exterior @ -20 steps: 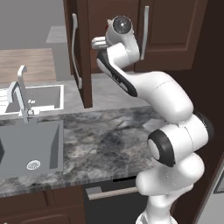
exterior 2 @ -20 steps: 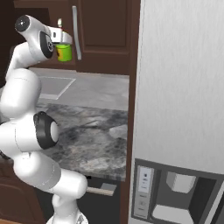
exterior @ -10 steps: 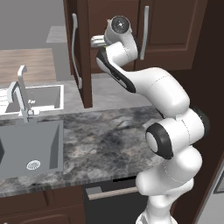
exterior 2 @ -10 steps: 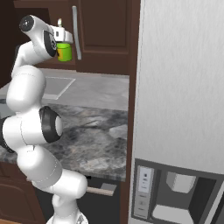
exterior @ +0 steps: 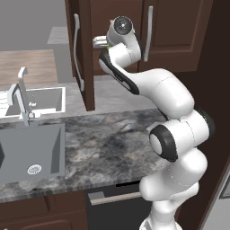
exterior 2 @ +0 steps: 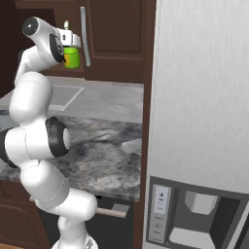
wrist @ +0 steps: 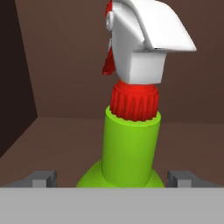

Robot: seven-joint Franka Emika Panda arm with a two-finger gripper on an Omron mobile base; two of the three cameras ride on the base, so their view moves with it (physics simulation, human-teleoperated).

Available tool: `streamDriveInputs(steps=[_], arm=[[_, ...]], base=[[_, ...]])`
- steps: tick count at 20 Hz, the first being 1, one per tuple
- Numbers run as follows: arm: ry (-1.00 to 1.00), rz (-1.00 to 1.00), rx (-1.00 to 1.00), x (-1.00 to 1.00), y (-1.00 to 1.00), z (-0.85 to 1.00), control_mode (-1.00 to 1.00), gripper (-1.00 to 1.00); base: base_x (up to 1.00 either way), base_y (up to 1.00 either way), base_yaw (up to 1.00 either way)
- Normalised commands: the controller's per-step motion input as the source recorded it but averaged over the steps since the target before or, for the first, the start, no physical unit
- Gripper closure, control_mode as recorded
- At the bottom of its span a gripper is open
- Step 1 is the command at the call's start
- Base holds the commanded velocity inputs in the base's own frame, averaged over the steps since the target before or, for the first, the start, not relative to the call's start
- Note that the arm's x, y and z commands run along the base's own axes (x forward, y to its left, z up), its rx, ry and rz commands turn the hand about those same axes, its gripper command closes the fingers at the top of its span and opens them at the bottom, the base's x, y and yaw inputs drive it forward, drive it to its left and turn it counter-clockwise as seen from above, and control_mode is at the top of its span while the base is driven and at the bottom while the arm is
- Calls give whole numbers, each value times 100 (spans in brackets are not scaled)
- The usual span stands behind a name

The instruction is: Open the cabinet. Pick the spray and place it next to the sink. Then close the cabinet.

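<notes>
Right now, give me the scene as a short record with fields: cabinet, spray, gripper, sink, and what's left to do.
cabinet: left door swung open, right door shut
spray: green bottle upright on the cabinet shelf, white and red trigger head on top
gripper: at the bottle's shoulder, one fingertip on each side, open, no clear contact
sink: grey basin lower left in the counter, tap behind it
left to do: grasp spray, place beside sink, close cabinet

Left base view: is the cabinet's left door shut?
No, the cabinet's left door stands swung out edge-on above the counter, beside the sink.
</notes>
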Motion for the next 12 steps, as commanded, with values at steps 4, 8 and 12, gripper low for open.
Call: streamDriveInputs(steps=[4, 8, 12], arm=[[0, 0, 0, 1, 0, 0, -100, -100], [0, 0, 0, 0, 0, 0, -100, -100], [0, 0, 0, 0, 0, 0, -100, -100]], base=[[0, 0, 0], [0, 0, 0], [0, 0, 0]])
